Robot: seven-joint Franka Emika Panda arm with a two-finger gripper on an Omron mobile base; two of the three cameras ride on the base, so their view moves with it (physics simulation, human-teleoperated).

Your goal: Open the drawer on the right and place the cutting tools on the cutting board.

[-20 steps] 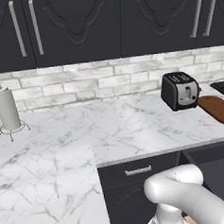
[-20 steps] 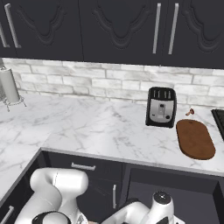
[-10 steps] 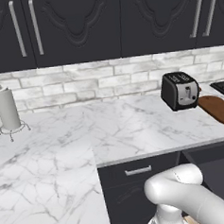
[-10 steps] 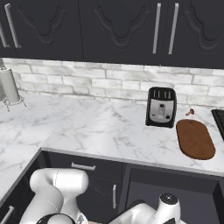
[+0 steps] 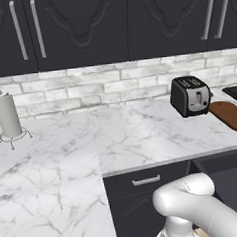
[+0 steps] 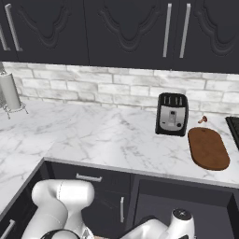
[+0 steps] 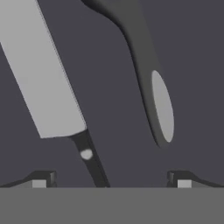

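- Your gripper (image 7: pixel 111 180) is spread wide, empty, over the open drawer (image 6: pixel 186 205).
- Knife (image 7: pixel 48 83) lies between the fingertips; utensil (image 7: pixel 151 83) beside it.
- Cutting board (image 6: pixel 208 148) sits right of the toaster (image 6: pixel 171 114).

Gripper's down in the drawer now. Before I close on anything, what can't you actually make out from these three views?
- Knife: hand view, blade tip cut off by the top edge; the handle's end runs under the bottom band.
- Second utensil: hand view, upper end cut off; its type is unclear.
- Cutting board: left base view, cut off by the right edge.
- Small brown thing behind the board: right base view, too small to identify.
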